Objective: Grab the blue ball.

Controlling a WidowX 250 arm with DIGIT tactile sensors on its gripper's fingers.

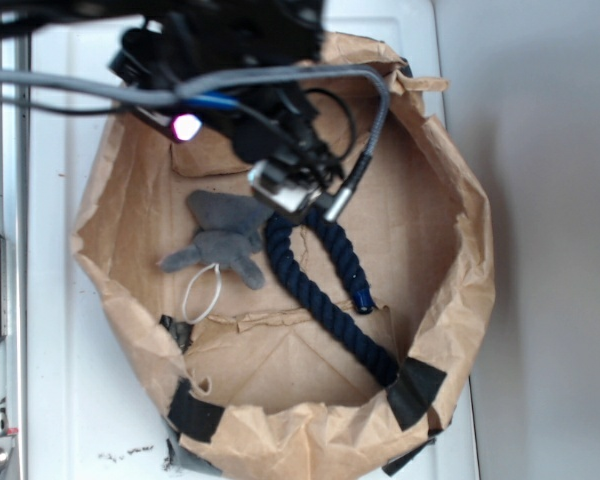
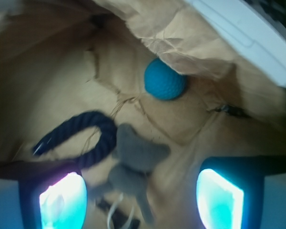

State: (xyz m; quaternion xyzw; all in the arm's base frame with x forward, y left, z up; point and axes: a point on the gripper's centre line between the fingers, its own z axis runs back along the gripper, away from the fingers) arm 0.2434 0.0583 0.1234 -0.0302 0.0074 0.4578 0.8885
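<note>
— Two views checked. Where is the blue ball [image 2: 165,79]?
— Wrist view only: against the paper wall of the brown paper bin [image 1: 450,300], apart from the grey plush toy [image 2: 133,162] and navy rope [image 2: 76,133]. Exterior view hides it behind the arm.
— Fingers [image 2: 62,200]?
— Spread apart, holding nothing, gripper [image 2: 143,198] above the plush.
— Surface?
— White worktop [image 1: 70,400].

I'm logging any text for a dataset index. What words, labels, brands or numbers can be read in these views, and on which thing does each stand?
None can be read. The blue ball, the navy rope, the grey plush toy, the brown paper bin and the gripper show no print in either view.
</note>
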